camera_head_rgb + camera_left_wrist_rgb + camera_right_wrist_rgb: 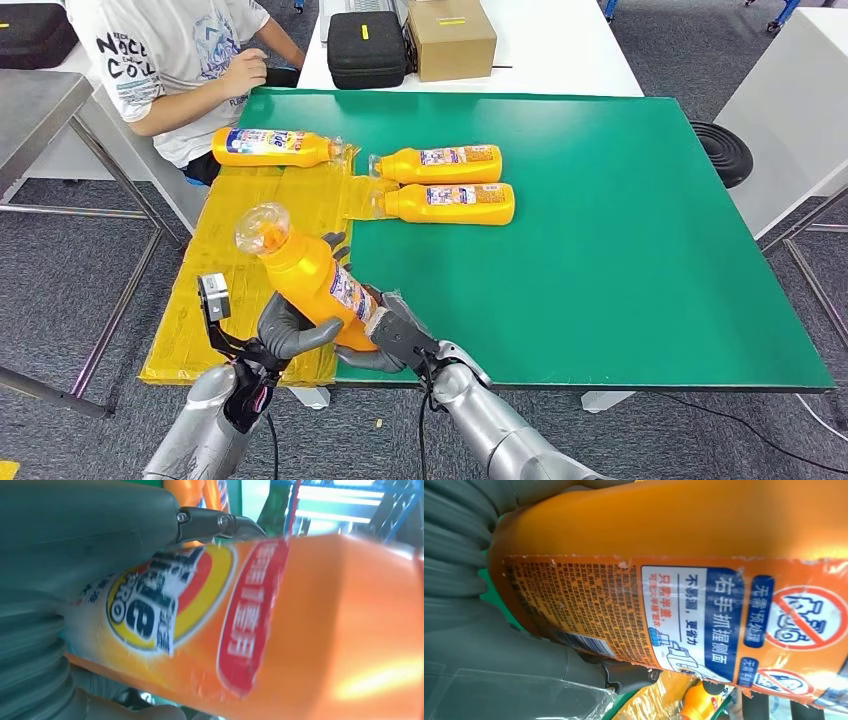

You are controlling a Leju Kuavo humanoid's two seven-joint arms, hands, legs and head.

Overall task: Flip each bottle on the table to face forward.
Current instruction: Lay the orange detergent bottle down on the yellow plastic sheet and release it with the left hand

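Orange plastic, clear cap: the bottle point(305, 275) hangs tilted at lower left of the head view, above the table point(620, 250) edge. The left hand point(290, 335) rests open against its body and the right hand point(395, 338) clasps its base. Turn it slowly, 1 hand guiding, so the logo side faces forward. 3 bottles point(445, 183) lie at upper centre.

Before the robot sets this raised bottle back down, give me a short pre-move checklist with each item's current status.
1. Left hand rests open against the held orange detergent bottle: ok.
2. Right hand supports its base: ok.
3. Bottle lifted off the green table: ok.
4. Which label faces up on the held bottle: the back label.
5. Three other orange bottles lie apart from the held bottle: ok.
6. Person sits at the far left corner, hand off the table: ok.
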